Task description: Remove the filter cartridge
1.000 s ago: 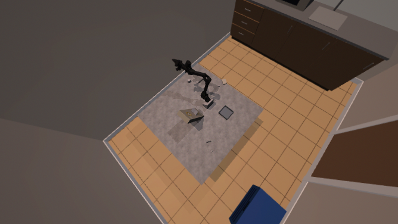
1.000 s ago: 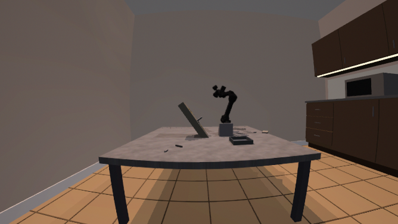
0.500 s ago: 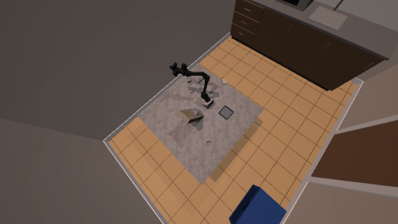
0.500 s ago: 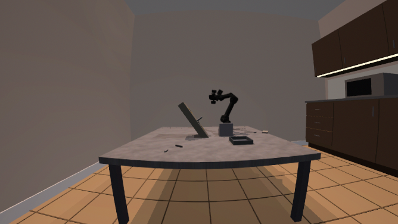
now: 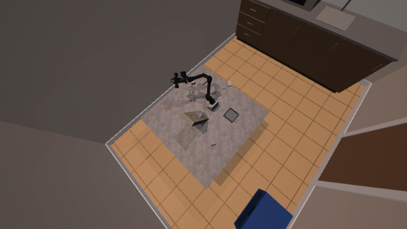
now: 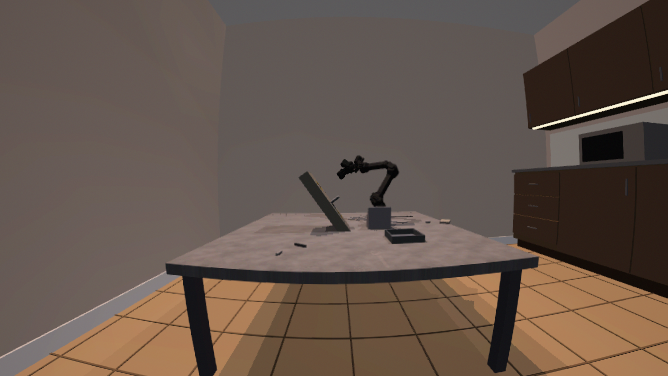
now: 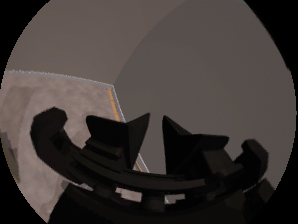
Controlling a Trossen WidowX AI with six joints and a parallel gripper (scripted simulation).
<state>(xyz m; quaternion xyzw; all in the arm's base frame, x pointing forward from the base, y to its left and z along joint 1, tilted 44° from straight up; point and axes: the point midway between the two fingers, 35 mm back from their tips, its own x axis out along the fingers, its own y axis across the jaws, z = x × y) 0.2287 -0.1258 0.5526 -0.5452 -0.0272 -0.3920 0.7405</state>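
Observation:
A tan service panel [image 5: 195, 118] stands tilted on the table, and it also shows in the exterior view [image 6: 324, 202]. The round cartridge [image 5: 193, 116] shows as a small yellowish spot on the panel's face. The dark square tray [image 5: 231, 115] lies on the table to the right of the arm's base, also seen in the exterior view [image 6: 404, 235]. My gripper [image 5: 175, 80] [image 6: 343, 171] is raised high, above and behind the panel and well apart from it. In the wrist view the fingers [image 7: 156, 129] stand close together with nothing between them, facing the wall and the table's edge.
Small loose bits lie on the table's front part [image 5: 213, 145] [image 5: 217, 155] [image 6: 300, 245]. A small tan block [image 5: 230, 83] lies near the far edge. A blue box [image 5: 263, 213] stands on the floor. Dark cabinets [image 5: 304, 39] line the far wall.

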